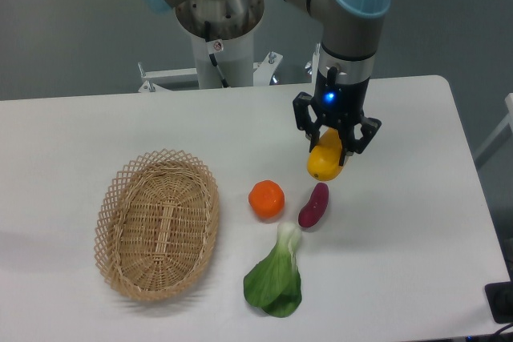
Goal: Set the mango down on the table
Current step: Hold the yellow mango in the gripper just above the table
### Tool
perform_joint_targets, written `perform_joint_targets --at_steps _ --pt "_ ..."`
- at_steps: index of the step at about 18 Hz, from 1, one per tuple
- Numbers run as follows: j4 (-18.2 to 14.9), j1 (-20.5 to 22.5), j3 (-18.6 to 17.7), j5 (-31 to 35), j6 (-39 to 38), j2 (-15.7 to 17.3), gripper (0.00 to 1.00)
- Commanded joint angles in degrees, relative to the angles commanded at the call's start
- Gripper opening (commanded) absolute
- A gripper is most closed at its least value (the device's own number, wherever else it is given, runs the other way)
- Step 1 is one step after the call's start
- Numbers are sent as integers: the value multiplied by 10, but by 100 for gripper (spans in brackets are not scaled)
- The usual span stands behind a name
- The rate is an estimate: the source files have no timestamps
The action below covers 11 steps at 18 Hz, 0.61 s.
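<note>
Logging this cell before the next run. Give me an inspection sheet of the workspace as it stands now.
Surface: white table, smooth, no spills seen.
Job's things: mango held in the tool, well above the tabletop, not touching it.
Clutter: empty wicker basket, orange, purple sweet potato, leafy green.
Grippers: tool shut on the mango.
Cables: one black cable on the arm's pedestal.
Surroundings: grey floor; dark object at the right edge.
</note>
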Motion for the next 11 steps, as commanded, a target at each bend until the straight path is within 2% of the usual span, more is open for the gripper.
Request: perform_joint_targets --at_steps 11 --pt "1 -1 -12 1 10 0 48"
